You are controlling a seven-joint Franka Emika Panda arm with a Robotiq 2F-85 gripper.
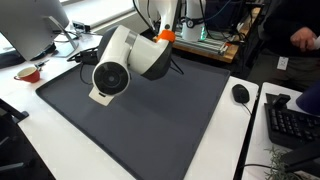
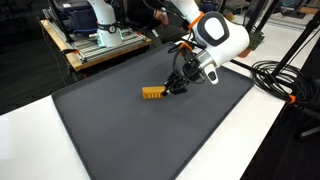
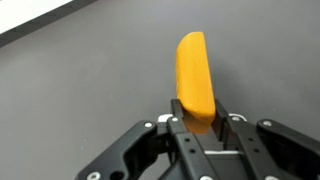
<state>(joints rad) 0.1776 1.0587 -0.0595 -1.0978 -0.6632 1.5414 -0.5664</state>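
Observation:
My gripper [image 3: 198, 122] is shut on one end of a long orange block [image 3: 193, 68], seen close in the wrist view. In an exterior view the gripper [image 2: 176, 87] is low over the dark grey mat [image 2: 130, 130], with the orange block [image 2: 153, 93] sticking out to its left and lying on or just above the mat. In the other exterior view the arm's white body [image 1: 125, 60] hides the gripper and the block.
A black mouse [image 1: 240, 93] and a keyboard [image 1: 292, 120] lie on the white table beside the mat. A red cup [image 1: 29, 72] stands near a monitor. A wooden bench [image 2: 100, 45] with equipment stands behind the mat. Cables [image 2: 275, 78] run near the arm.

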